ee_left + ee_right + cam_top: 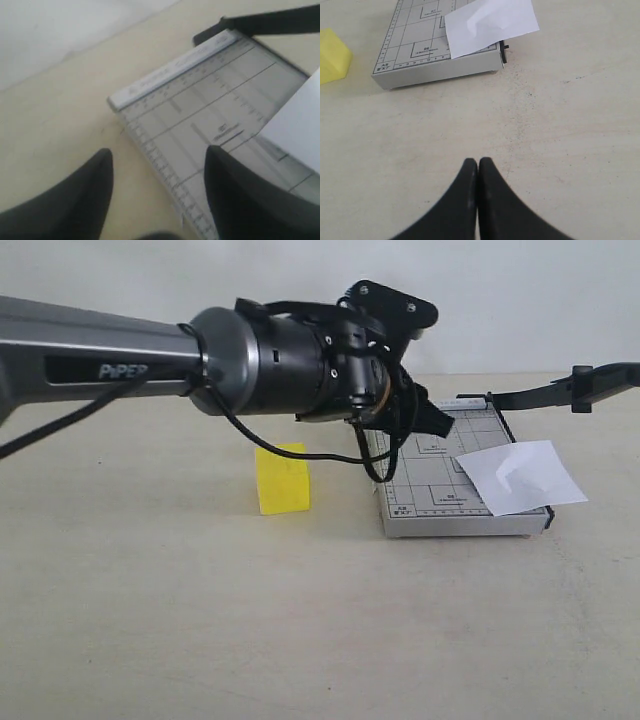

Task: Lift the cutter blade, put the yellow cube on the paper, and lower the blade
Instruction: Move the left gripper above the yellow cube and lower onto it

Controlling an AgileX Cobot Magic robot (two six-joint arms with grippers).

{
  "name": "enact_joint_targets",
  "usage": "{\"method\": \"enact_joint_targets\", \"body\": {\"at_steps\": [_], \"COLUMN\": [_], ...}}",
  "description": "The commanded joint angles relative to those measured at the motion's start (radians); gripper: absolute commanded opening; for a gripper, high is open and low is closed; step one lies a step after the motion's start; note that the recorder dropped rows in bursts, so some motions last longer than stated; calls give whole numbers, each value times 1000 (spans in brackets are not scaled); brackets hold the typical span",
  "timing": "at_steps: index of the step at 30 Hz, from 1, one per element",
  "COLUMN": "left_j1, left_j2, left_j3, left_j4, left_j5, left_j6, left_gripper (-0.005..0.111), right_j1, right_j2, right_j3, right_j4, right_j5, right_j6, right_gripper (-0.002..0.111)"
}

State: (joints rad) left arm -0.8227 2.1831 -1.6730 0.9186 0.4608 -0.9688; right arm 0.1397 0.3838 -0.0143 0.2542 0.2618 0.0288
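The grey gridded trimmer [430,502] lies right of centre. Its cutter blade [560,387] stands lifted at a shallow angle from the far hinge, out to the right, with no gripper on it. The paper [522,476] rests creased on the board's near right corner and overhangs the edge. On the table left of the trimmer sits the yellow cube [282,478]. My left gripper [432,418] hovers open over the board's far left edge [150,145], nothing between its fingers. My right gripper [478,161] is shut and empty above bare table, short of the trimmer [420,50], paper [490,22] and cube [332,55].
The left arm's thick grey forearm [110,355] spans the left half of the exterior view, above and behind the cube, with a black cable [300,452] drooping near the cube's top. Beige table [300,630] stretches in front of the trimmer. A pale wall closes the back.
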Motion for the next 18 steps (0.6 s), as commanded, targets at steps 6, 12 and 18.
{"method": "enact_joint_targets", "body": {"at_steps": [6,12,18], "left_j1": [-4,-1,-6], "left_j2": [-140,-152,-152], "left_j3": [28,28,26], "left_j4": [-178,-201,-238], "left_j5": [333,663,655], "left_j6": [-67,-219,-96], "left_gripper": [53,59,66], "right_j1": [0,0,0], "right_j2": [-2,-16,-90], "right_j3": [14,14,14], "right_j4": [2,2,2], "right_j5": [15,13,13], "right_j6": [-4,-4,-4], "right_gripper": [0,0,0]}}
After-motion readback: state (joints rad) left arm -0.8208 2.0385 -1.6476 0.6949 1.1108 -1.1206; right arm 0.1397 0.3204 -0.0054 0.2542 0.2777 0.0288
